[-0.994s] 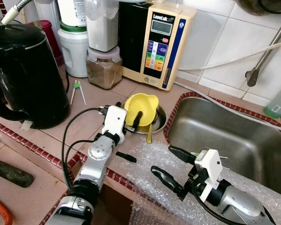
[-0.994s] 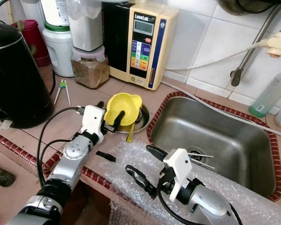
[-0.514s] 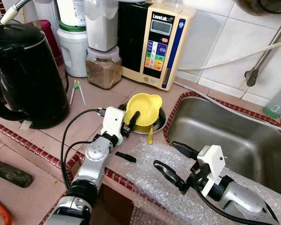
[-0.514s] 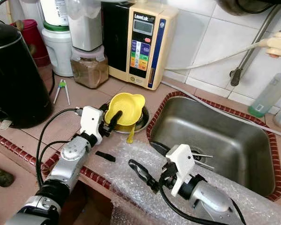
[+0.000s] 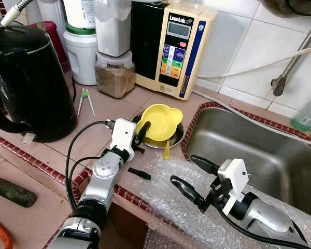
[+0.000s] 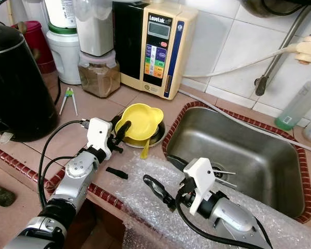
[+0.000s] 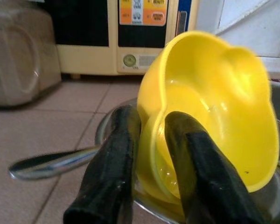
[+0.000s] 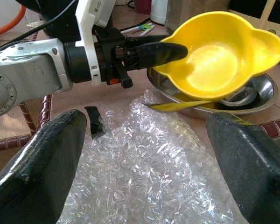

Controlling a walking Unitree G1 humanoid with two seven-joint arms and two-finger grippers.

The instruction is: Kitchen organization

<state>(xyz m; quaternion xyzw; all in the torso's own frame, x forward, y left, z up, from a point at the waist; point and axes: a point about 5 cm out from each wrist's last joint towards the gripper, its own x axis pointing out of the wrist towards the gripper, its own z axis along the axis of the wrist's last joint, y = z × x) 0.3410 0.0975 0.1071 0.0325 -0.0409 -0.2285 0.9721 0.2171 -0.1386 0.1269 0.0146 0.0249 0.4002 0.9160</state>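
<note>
Left gripper (image 5: 140, 130) is pinching the yellow bowl's (image 5: 159, 123) rim over the steel dish (image 5: 175, 136) beside the sink (image 5: 259, 150).

Head views: right gripper (image 6: 166, 176) is hovering, fingers spread, over bubble wrap (image 6: 145, 194). Left wrist view: one finger (image 7: 113, 163) is pressing outside the rim, the other inside, bowl tilted above the dish. Right wrist view: spread fingers (image 8: 42, 163) are flanking the wrap, facing the bowl.

Yellow bowl (image 5: 159, 123), tilted over steel dish (image 5: 177, 134).
Rim pinched by left gripper (image 7: 149, 154); left of the sink.
</note>
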